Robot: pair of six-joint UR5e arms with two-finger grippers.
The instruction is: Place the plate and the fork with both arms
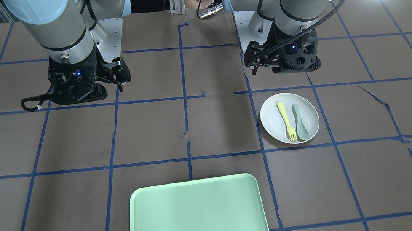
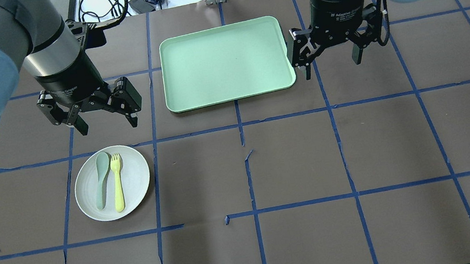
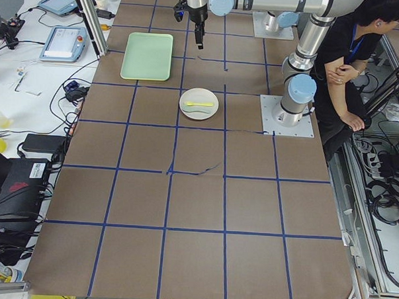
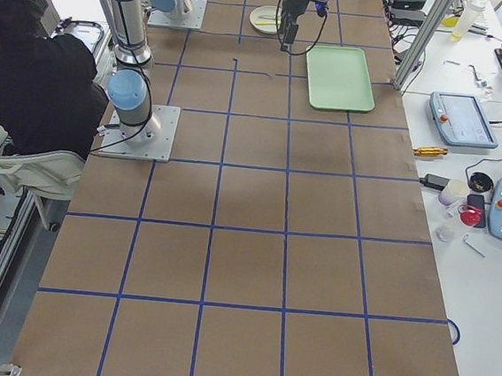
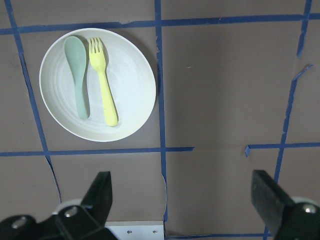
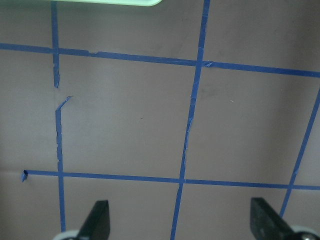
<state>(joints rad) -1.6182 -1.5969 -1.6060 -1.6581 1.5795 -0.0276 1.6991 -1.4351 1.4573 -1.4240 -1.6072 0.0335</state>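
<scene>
The off-white plate (image 2: pixel 135 177) lies on the brown table at the robot's left. On it lie the pale-yellow fork (image 2: pixel 117 183) and a grey-green spoon (image 2: pixel 102 179), side by side. They also show in the front view as plate (image 1: pixel 273 118) and fork (image 1: pixel 287 120), and in the left wrist view as plate (image 5: pixel 130 85) and fork (image 5: pixel 102 82). My left gripper (image 2: pixel 108 123) hangs open and empty above the table just beyond the plate's far edge. My right gripper (image 2: pixel 331 66) hangs open and empty beside the tray's right edge.
A mint-green rectangular tray (image 2: pixel 225 63) lies at the middle far side of the table, also seen in the front view (image 1: pixel 197 216). Blue tape lines grid the table. A person (image 3: pixel 349 63) sits behind the robot's base. Devices and cables lie on side benches.
</scene>
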